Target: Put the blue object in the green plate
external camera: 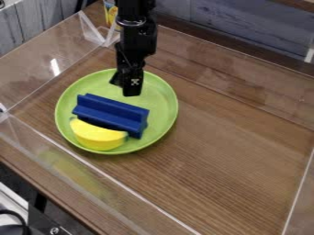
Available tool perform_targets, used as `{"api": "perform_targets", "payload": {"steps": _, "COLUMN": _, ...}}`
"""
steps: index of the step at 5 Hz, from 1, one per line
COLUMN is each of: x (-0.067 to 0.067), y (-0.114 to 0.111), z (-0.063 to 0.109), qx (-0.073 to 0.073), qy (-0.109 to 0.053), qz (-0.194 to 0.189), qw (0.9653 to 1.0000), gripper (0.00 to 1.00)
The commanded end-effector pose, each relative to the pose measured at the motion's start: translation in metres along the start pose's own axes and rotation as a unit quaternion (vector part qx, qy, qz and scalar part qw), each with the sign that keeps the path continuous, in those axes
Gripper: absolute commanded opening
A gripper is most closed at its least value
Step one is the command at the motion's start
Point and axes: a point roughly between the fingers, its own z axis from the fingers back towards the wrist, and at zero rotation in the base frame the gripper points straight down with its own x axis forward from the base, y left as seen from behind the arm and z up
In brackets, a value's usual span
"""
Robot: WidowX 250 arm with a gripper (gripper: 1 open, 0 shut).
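Observation:
The blue object [110, 114], a dark blue ridged block, lies in the green plate [162, 103] at its left middle. Its lower edge rests partly over the yellow banana-shaped piece [95, 137] at the plate's front. My gripper [128, 84] hangs over the plate's back part, just behind and right of the block. It does not touch the block. Its black fingers stand apart with nothing between them.
The plate sits on a wooden tabletop [233, 138] boxed in by clear plastic walls, with one wall along the left [31, 50] and one at the front [147, 197]. Bare wood stretches to the right of the plate.

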Motion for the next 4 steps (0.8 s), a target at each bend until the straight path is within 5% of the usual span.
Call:
{"api": "perform_targets", "payload": {"steps": 1, "x": 0.003, "y": -0.004, "z": 0.021, "qx": 0.018, "qy": -0.014, "qz": -0.008, "qw": 0.9997, "gripper": 1.0}}
{"api": "perform_targets", "payload": {"steps": 3, "x": 0.012, "y": -0.021, "z": 0.02, "qx": 0.013, "qy": -0.017, "qz": -0.016, "qw": 0.9997, "gripper": 1.0}}
{"api": "perform_targets", "payload": {"steps": 4, "x": 0.006, "y": -0.022, "z": 0.026, "qx": 0.013, "qy": -0.018, "qz": -0.03, "qw": 0.9993, "gripper": 1.0}}
